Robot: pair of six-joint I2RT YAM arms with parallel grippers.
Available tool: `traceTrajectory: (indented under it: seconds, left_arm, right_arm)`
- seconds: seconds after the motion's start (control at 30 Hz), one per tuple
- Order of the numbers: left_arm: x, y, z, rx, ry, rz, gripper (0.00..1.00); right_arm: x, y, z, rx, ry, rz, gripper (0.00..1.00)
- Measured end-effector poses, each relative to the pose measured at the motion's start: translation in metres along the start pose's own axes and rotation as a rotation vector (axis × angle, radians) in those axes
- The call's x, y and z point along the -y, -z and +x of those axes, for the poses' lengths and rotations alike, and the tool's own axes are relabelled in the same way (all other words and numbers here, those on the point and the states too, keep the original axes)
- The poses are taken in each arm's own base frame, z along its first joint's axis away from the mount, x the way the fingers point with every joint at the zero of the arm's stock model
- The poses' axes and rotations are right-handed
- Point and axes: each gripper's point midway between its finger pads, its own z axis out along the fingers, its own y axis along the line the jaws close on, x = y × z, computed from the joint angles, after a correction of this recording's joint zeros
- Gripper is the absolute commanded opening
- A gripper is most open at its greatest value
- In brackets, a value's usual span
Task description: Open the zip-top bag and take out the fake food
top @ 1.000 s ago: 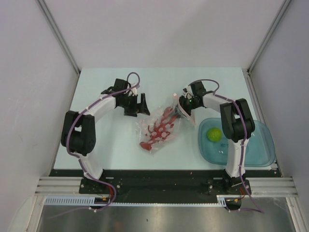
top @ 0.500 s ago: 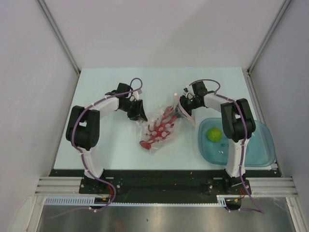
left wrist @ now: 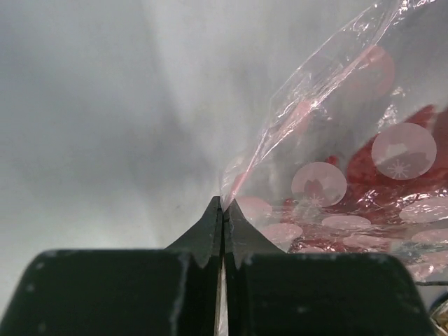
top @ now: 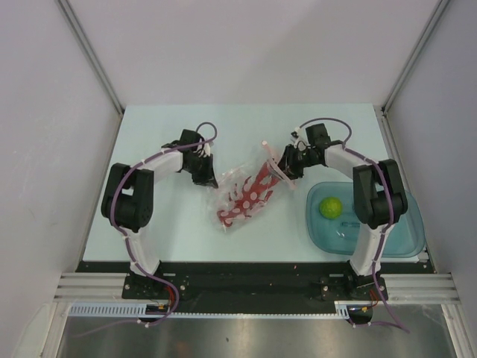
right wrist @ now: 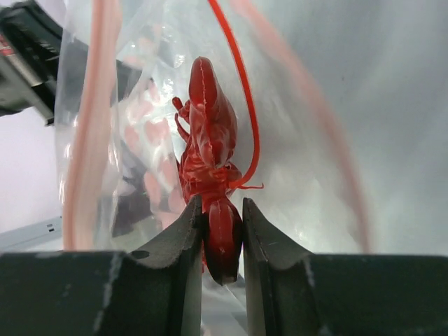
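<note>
Clear crinkly plastic of the zip-top bag [top: 240,195], mid-table, is pinched at one corner by the closed left tool [left wrist: 222,208] as an anchor. The red lobster [right wrist: 208,140] inside is gripped by the right tool [right wrist: 221,210], presumably for withdrawal through the opened mouth.

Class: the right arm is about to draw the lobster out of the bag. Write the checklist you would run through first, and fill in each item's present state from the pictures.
1. The left end effector is shut on a corner of the zip-top bag: ok.
2. The right end effector is shut on the lobster: ok.
3. The bag mouth is open, with the zip strip parted to either side of the lobster: ok.
4. The tray has free room beside the lime-green fruit: ok.
5. Nothing else is left in the bag: cannot tell, because printed dots and crinkles hide the inside.
</note>
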Motion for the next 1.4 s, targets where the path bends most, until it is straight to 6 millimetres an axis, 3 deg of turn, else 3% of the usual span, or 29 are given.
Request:
traceTrajectory:
  seconds: [0.27, 0.5, 0.7, 0.97, 1.07, 1.1, 1.2, 1.23, 1.4]
  left_arm:
    - [-0.017, 0.004, -0.001, 0.015, -0.012, -0.092, 0.00]
    - [-0.018, 0.012, -0.003, 0.030, -0.046, -0.112, 0.00]
    - [-0.029, 0.018, -0.002, 0.029, -0.068, -0.163, 0.00]
    - [-0.031, 0.028, -0.011, 0.059, -0.112, -0.198, 0.00]
    - [-0.028, 0.034, -0.016, 0.076, -0.142, -0.194, 0.21]
    - [-0.026, 0.037, -0.017, 0.079, -0.153, -0.189, 0.39]
    - [-0.018, 0.044, -0.019, 0.086, -0.179, -0.152, 0.64]
    - [-0.013, 0.047, -0.019, 0.094, -0.184, -0.135, 0.69]
    - [0.015, 0.073, -0.028, 0.186, -0.265, -0.120, 0.74]
  right_arm:
    - [-0.006, 0.045, -0.020, 0.146, 0.033, 0.004, 0.00]
    - [0.008, 0.070, -0.026, 0.231, 0.005, 0.060, 0.00]
    - [0.017, 0.095, -0.044, 0.310, -0.038, 0.139, 0.00]
    - [-0.006, 0.129, -0.066, 0.434, -0.017, 0.222, 0.00]
    - [-0.016, 0.134, -0.069, 0.450, 0.004, 0.215, 0.00]
    - [-0.017, 0.133, -0.069, 0.449, 0.007, 0.211, 0.00]
    - [-0.020, 0.127, -0.066, 0.441, 0.006, 0.202, 0.00]
    - [-0.022, 0.122, -0.065, 0.436, 0.005, 0.194, 0.00]
    - [-0.026, 0.099, -0.048, 0.388, -0.009, 0.170, 0.00]
